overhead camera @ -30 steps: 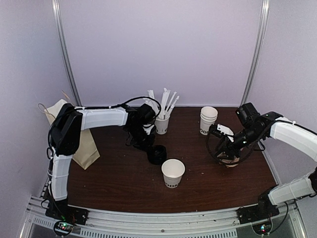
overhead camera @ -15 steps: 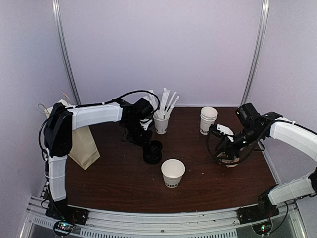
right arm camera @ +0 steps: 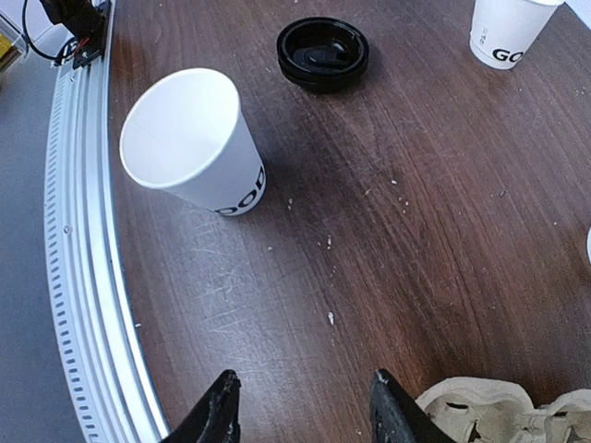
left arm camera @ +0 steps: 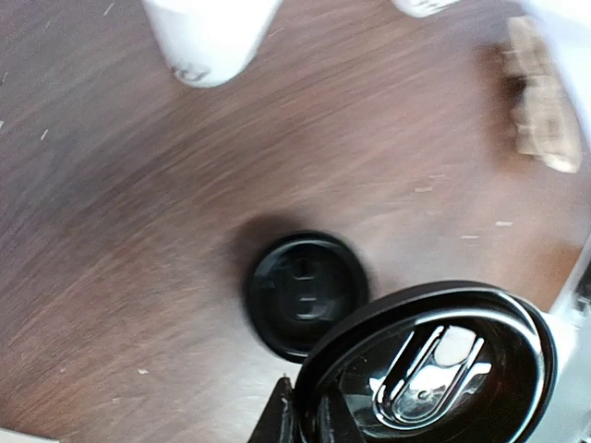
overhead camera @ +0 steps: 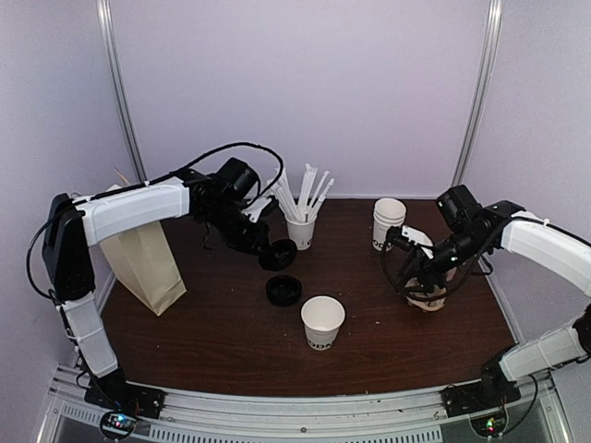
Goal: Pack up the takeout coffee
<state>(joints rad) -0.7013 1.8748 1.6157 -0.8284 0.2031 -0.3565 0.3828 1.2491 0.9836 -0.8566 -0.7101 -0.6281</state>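
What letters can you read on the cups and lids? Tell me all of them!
"DOD": dark letters near the base of the open paper cup, curving out of sight.
"GO": on a second white cup, cut off by the picture's edge.
Stack of cups: print too small to read.
Loose black lid: raised marks, unreadable.
Held lid in the left gripper: no readable letters.

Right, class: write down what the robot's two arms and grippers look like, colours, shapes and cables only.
Both the left arm and the right arm have smooth, rounded white shells with black joints. Thin black cables loop loosely along them. The left gripper and right gripper have black fingers.
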